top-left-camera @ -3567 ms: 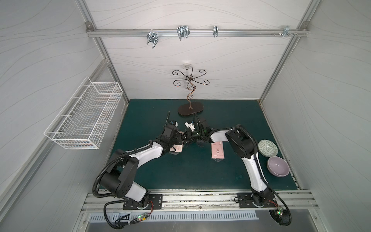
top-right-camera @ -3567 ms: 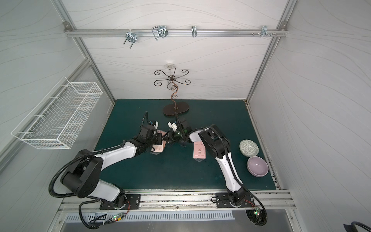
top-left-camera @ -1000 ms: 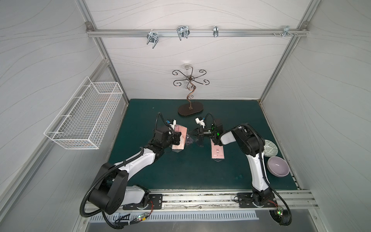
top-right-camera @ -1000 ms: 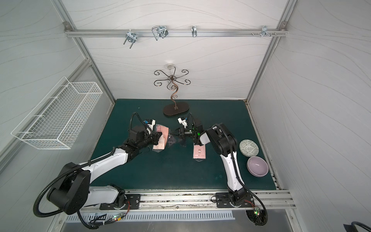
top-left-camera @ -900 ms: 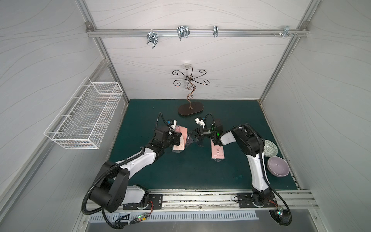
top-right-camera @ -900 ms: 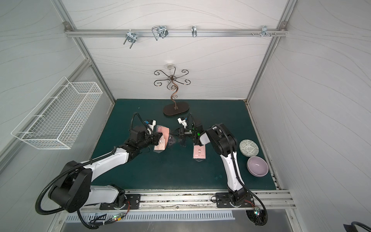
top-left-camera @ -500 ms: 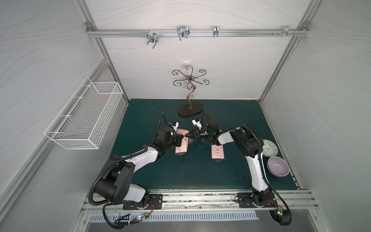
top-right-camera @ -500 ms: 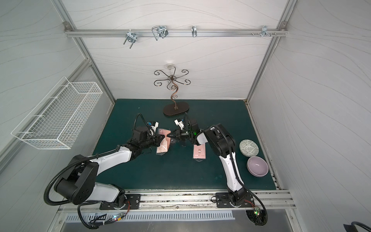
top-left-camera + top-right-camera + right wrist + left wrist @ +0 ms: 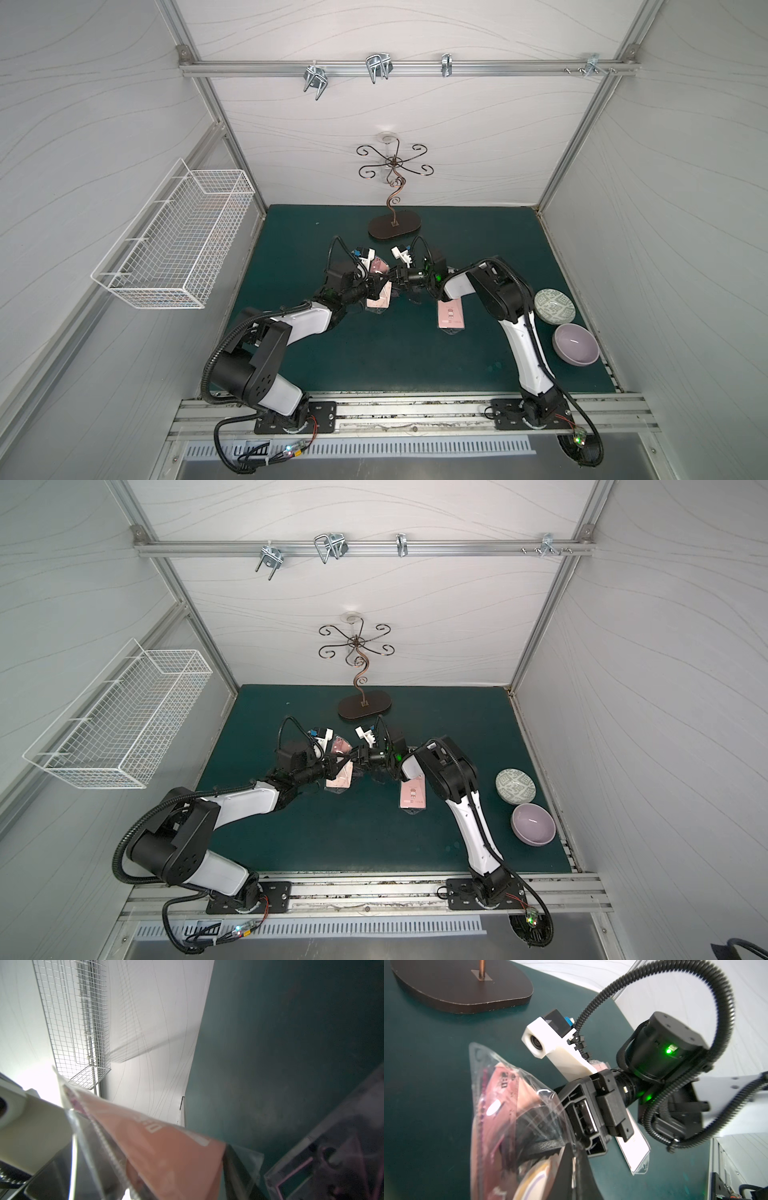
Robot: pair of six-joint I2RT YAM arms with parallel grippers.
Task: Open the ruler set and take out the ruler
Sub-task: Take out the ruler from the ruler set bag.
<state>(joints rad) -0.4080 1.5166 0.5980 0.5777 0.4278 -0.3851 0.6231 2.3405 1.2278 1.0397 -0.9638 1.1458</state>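
Bearing blurred white lettering: ruler set (image 9: 166, 1151)

The left arm (image 9: 307, 328) and right arm (image 9: 523, 345) share one build: glossy white link shells between bulky matte-black joint housings (image 9: 245, 370). Ribbed black conduit (image 9: 724, 1001) runs along each. In the left wrist view, a blocky white camera bracket (image 9: 550, 1043) sits beside a round black motor cap (image 9: 675, 1028) with a green light (image 9: 669, 1050). The black base plates (image 9: 295, 424) carry bolts.
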